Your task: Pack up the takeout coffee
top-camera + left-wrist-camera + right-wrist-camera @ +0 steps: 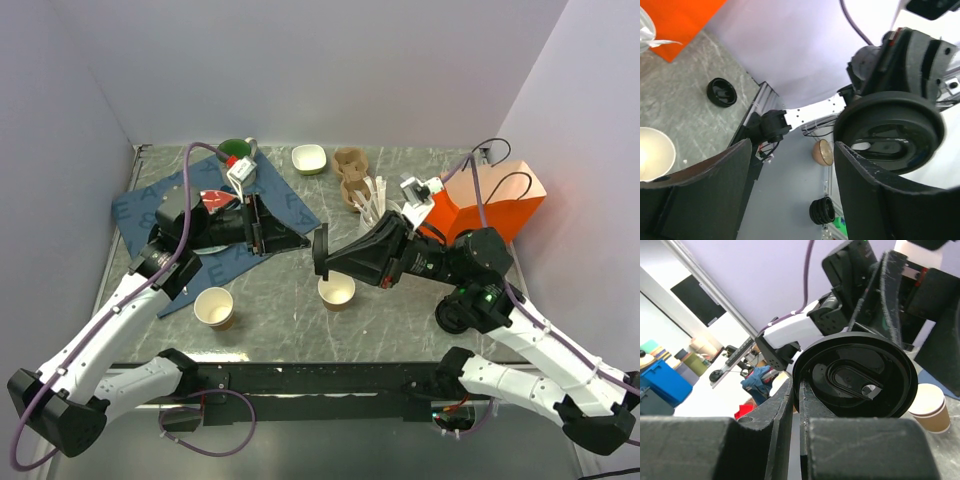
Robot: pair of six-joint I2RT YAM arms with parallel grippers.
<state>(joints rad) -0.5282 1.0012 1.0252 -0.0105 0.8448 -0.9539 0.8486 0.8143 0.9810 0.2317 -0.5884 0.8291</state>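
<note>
— Grey-veined stone is the biggest thing there, I take it?
— Yes, that is the table (280, 315). Both pairs of jaws hang above its middle, facing each other. Also large is the orange paper bag (500, 210), which stands behind the right gripper (796, 400), on the far side of that arm.
— And by the other arm?
— A blue cloth (145, 215) lies below and behind the left gripper (792, 147). A brown cardboard cup tray (352, 178) sits on the far side of the gap between the two grippers. A white bowl (309, 158) is just beside it, beyond the left jaws.
— How do the jaws stand?
— The left ones are spread wide and grip nothing. The right ones are pressed onto the rim of a black lid (855, 375). It stands on edge, with one flat face turned toward the left jaws and close in front of them. Whether a left finger touches it, I cannot tell.
— So where is the takeout coffee?
— I cannot tell which cup it is. One paper cup (337, 290) stands on the table just to the near side of the right jaws, lower than the lid, with its top open. A second paper cup (214, 306), also open, stands well to the near side of the left jaws.
</note>
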